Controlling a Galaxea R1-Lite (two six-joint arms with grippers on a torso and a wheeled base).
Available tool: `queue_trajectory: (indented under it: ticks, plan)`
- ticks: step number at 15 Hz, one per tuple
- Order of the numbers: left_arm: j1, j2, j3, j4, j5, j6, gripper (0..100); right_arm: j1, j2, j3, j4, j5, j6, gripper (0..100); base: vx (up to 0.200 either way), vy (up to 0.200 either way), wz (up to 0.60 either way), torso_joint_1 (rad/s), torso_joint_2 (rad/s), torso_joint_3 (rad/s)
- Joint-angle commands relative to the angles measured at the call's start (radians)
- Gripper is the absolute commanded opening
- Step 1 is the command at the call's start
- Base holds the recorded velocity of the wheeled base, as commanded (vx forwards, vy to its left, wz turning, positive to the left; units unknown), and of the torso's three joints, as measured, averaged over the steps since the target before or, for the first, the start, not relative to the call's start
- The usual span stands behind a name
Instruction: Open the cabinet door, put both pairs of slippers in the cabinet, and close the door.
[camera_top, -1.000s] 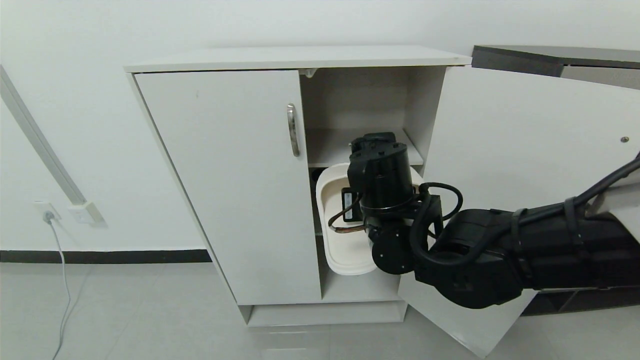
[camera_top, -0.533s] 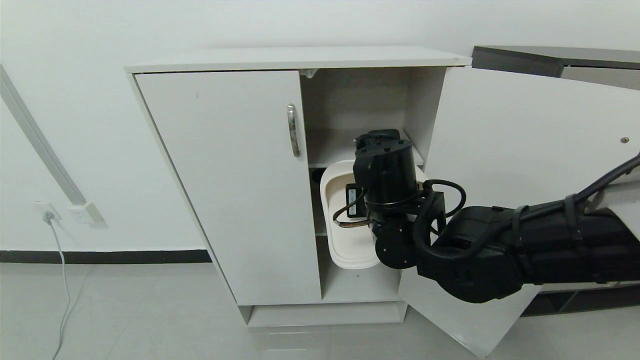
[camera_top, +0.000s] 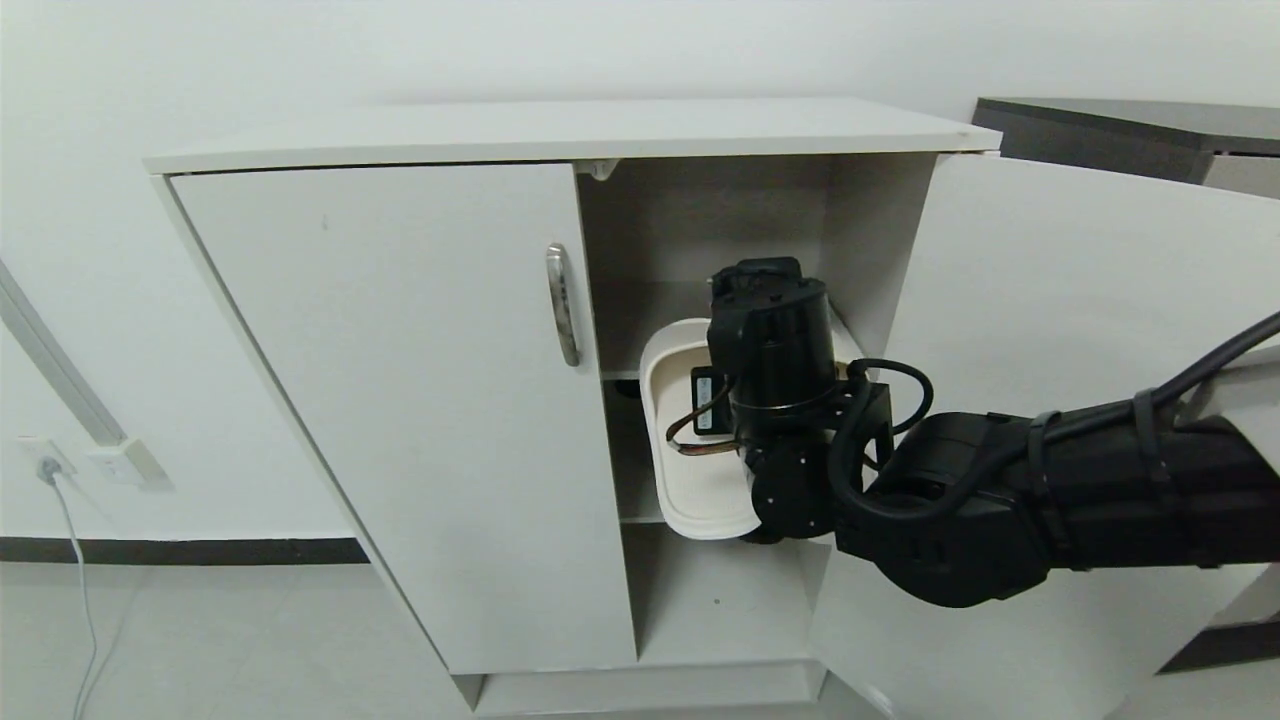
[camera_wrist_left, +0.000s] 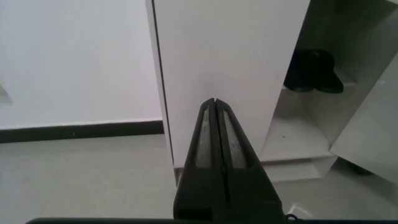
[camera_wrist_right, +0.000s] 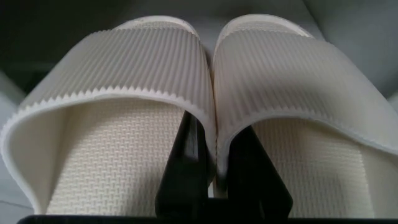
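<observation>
**Cream pair at the cabinet mouth: snag and slip risk**

Right gripper (camera_wrist_right: 214, 169): jaws pinch the inner strap edges of both cream slippers (camera_top: 692, 455) together. The pair hangs upright in the cabinet (camera_top: 560, 130) opening, toes level with its upper shelf (camera_top: 650, 330).

Risks: toes catching that shelf edge, or soft foam sliding out of so thin a pinch.

Straps ribbed, footbeds waffle-textured, toes rounded.

Left gripper (camera_wrist_left: 214, 124): jaws pressed together, empty, before the cabinet's shut door (camera_wrist_left: 230, 50).

Black slippers (camera_wrist_left: 314, 71) on a shelf inside.

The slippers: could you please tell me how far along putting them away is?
Done: the right door stands open and the black slippers sit inside the cabinet. In hand: the right pincer is shut on the white slippers at its opening. Still to do: set them in, let go, close the door.
</observation>
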Motion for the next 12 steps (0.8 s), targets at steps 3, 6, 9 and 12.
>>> queue_trajectory:
  ticks: [3, 6, 9, 12]
  plan:
    - [0.000, 0.001, 0.000, 0.000, 0.002, -0.001, 0, 0.002, 0.004, 0.008, -0.011, -0.001, 0.003, 0, 0.133, 0.000, 0.00, 0.003, 0.00, 0.002]
    - [0.000, 0.001, 0.000, 0.000, 0.002, -0.004, 0, 0.004, 0.009, 0.012, -0.012, 0.007, -0.005, 0, 0.000, 0.000, 0.00, 0.000, 0.00, 0.000]
    - [0.000, 0.001, 0.000, 0.000, 0.002, -0.004, 0, -0.024, 0.038, -0.031, -0.016, 0.098, -0.022, 0, 0.000, 0.000, 0.00, 0.000, 0.00, 0.000]
    - [0.000, 0.001, 0.000, 0.000, 0.002, -0.005, 0, -0.073, 0.085, -0.147, 0.046, 0.136, -0.034, 0, 0.000, 0.000, 0.00, 0.000, 0.00, 0.000]
